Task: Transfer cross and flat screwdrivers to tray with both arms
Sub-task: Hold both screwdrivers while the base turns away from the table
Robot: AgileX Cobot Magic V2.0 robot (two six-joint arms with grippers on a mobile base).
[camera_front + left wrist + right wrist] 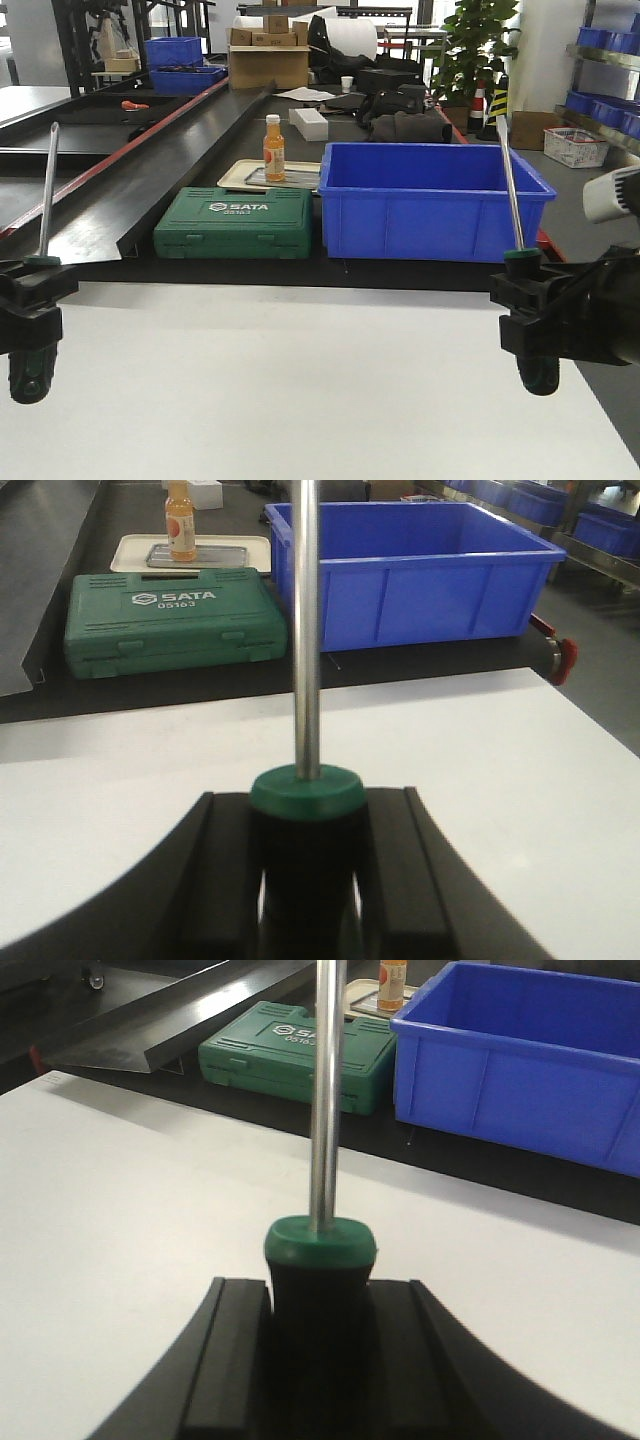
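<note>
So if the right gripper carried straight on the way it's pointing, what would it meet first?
Probably the green SATA case: in the right wrist view, the right gripper and its screwdriver line up with it across the white table. Height is unclear, so it might pass over.

We see bright, even indoor light; the table [300, 400] washes white, glare streaks the left screwdriver [306, 720] and right screwdriver [322, 1200].

Screwdrivers [306, 680] [328, 1110] top-cropped in wrist views
</note>
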